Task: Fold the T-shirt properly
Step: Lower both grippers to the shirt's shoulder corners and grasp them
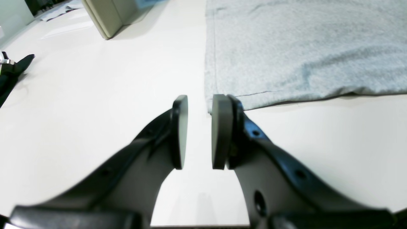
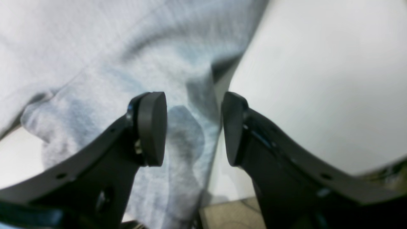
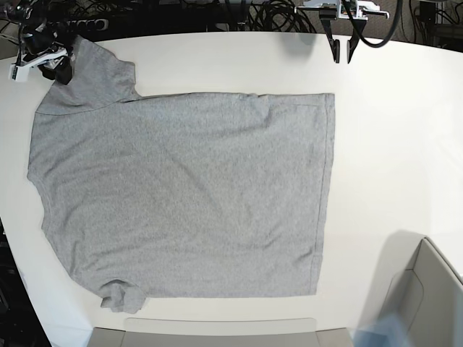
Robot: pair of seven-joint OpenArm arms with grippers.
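Note:
The heather-grey T-shirt (image 3: 181, 195) lies spread flat on the white table, plain side up, hem to the right and sleeves to the left. My left gripper (image 3: 343, 52) hovers open just past the hem's far corner. In the left wrist view that gripper (image 1: 200, 132) has nothing between its pads, and the T-shirt corner (image 1: 222, 101) lies just beyond the right pad. My right gripper (image 3: 58, 71) is at the far-left sleeve. In the right wrist view it (image 2: 194, 127) stands open, straddling the rumpled sleeve fabric (image 2: 181, 136) at its edge.
A beige box (image 3: 427, 289) stands at the table's near right, also seen as the beige box (image 1: 105, 16) in the left wrist view. A grey tray edge (image 3: 217, 329) runs along the near side. Cables (image 3: 253, 14) crowd the back edge. A dark object (image 1: 12, 73) lies at the left.

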